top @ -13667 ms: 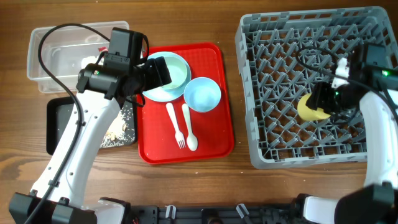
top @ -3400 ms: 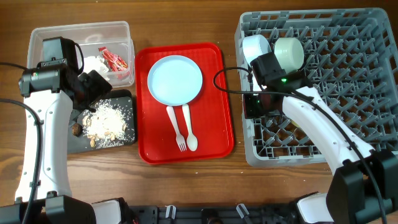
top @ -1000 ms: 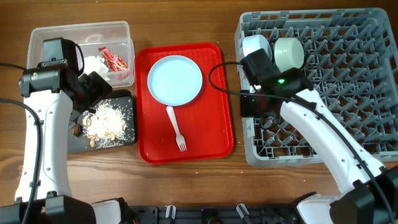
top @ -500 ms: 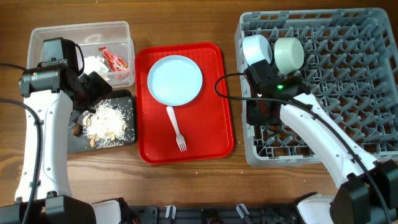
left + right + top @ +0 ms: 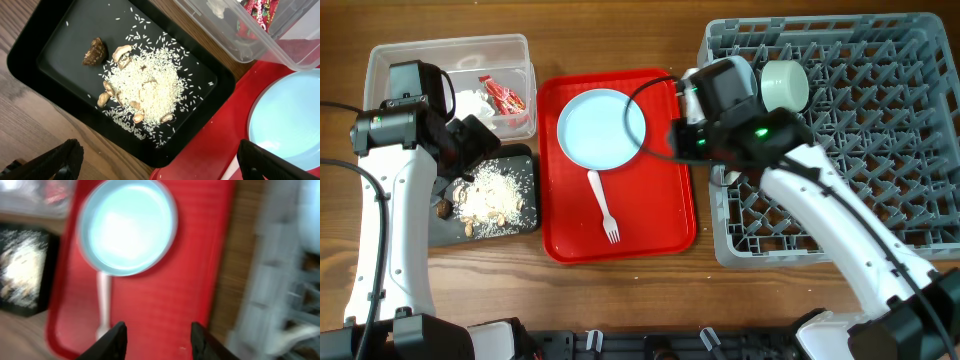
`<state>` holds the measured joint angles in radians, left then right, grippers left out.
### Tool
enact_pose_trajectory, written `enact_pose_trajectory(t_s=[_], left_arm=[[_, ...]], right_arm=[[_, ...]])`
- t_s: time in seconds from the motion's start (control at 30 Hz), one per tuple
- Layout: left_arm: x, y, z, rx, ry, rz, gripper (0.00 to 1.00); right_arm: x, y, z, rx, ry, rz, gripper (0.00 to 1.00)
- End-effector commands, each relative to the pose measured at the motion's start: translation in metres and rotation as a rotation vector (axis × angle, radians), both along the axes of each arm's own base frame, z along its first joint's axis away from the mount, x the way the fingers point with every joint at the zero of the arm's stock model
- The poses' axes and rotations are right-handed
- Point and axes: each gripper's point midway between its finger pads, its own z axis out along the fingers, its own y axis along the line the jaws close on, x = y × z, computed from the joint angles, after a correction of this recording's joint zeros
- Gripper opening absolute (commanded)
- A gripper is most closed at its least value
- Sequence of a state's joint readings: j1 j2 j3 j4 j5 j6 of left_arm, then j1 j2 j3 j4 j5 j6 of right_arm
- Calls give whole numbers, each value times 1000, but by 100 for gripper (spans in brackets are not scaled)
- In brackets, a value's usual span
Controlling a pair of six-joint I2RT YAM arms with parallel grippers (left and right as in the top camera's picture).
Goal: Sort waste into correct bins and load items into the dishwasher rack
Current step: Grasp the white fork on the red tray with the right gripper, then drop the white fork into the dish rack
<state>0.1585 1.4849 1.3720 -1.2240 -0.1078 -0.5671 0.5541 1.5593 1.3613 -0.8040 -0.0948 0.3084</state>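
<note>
The pale blue plate (image 5: 601,127) and the white fork (image 5: 603,205) lie on the flat red tray (image 5: 665,225). My right gripper (image 5: 680,140) is open and empty above the tray's right side; its wrist view, blurred, shows its fingers (image 5: 157,340) below the plate (image 5: 127,227) and right of the fork (image 5: 103,295). A pale blue bowl (image 5: 732,72) and a pale green bowl (image 5: 783,85) stand in the grey rack (image 5: 880,200). My left gripper (image 5: 470,140) is open (image 5: 162,165) over the black tray (image 5: 45,60) holding food scraps (image 5: 145,95). The spoon is partly in view in the rack; the yellow cup is not in view.
The clear tub (image 5: 390,70) at the back left holds the red wrapper (image 5: 502,95) and white tissue (image 5: 470,103). A brown chunk (image 5: 94,51) lies in the black tray. The rack fills the right side, and my right arm crosses its left edge.
My right gripper has moved left from the rack's left part to above the red tray's right side. The spoon left the tray earlier. The left arm moved earlier from over the red tray to over the black tray.
</note>
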Motion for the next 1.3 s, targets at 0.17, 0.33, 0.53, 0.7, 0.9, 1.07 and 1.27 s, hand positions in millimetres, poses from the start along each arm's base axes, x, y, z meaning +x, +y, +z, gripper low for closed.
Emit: enact_pose_trajectory(t_s=[0.17,0.33,0.53,0.7,0.9,1.07,1.27], left_arm=[[0,3,3,8,-9,15,100],[0,3,3,8,-9,15,100],[0,3,3,8,-8,15,100],[0,3,3,8,-9,15,100],[0,3,3,8,-8,15,100],[0,3,3,8,-8,15,100],[0,3,3,8,-8,15,100]], right_arm=[[-63,89,-96,-86,214,242,50],[-95,108,-137,-145,316,272,57],[-108,109,-174,-203,395,225,62],[-117,110,-195,-209,462,233,58],[-118,114,-193,-188,470,238,4],[-119,114,-192,-175,486,233,4],[-108,102,-160,-215,391,211,4]])
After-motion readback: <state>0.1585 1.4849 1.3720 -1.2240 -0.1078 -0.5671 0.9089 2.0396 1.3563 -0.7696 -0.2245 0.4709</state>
